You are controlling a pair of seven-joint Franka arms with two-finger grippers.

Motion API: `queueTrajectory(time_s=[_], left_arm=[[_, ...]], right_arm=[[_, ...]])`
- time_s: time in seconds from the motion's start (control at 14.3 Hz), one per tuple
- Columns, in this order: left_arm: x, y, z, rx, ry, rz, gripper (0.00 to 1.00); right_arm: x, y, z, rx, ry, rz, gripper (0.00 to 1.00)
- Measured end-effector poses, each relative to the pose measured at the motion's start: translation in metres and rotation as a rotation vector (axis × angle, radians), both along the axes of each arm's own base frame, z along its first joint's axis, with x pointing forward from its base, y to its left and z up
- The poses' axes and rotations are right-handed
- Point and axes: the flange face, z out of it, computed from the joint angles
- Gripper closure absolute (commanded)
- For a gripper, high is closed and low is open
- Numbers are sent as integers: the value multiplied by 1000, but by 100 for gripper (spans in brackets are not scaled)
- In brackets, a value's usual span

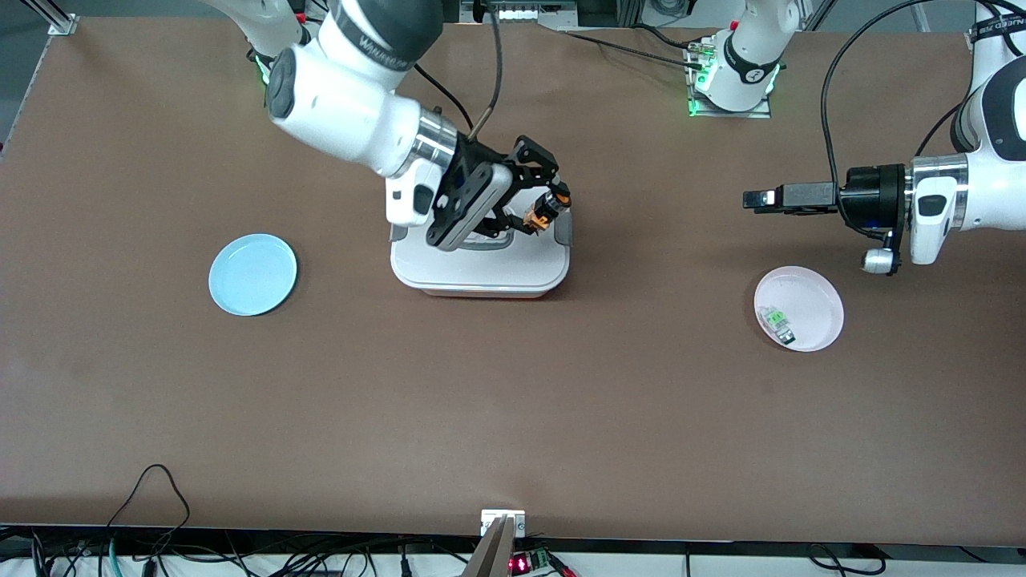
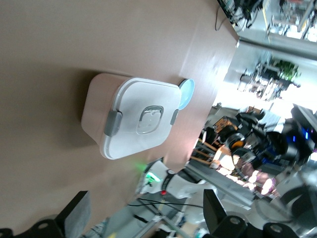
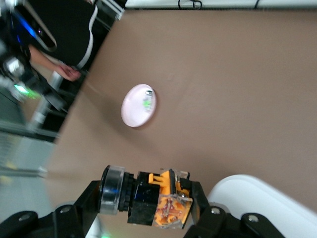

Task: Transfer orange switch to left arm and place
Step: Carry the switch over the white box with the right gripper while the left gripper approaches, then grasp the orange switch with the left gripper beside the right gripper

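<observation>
Orange switch (image 1: 544, 211) clamped in right gripper (image 1: 539, 210) fingers over white box (image 1: 481, 268).
Left gripper (image 1: 757, 199) waits, fingers wide, empty, over counter (image 1: 513, 401) above pink plate (image 1: 817, 300). No legible writing.

A brown table (image 1: 513, 417) carries 2 small round plates. The blue plate (image 1: 252, 274) lies bare toward the right arm's end. The pink plate (image 1: 799, 308) lies toward the left arm's end and holds 1 small clear part (image 1: 778, 324) with green markings. Black cables (image 1: 152, 513) trail along the table edge nearest the front camera.
</observation>
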Motion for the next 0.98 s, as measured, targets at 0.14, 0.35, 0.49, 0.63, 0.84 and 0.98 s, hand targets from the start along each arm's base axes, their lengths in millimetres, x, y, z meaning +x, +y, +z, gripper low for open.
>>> queueTrajectory(time_s=[0.14,0.35,0.49,0.63,0.84,0.98], left_arm=[[0,0,-1,6,64,36,0],[-1,0,-4,9,86,49,0],[-1,0,-7,7,76,44,0],[-2,-1,-7,1,60,27,0],[-7,-10,-3,-45,98,8,0],[-6,-21,4,-93,128,26,0]], right_arm=[[-21,26,13,-85,-131,87,91],[-56,67,31,-79,-286,143,94],[-76,90,35,-46,-363,158,94],[-85,103,32,-34,-395,169,94],[-84,103,29,-35,-399,168,94],[-83,103,29,-36,-400,166,94]])
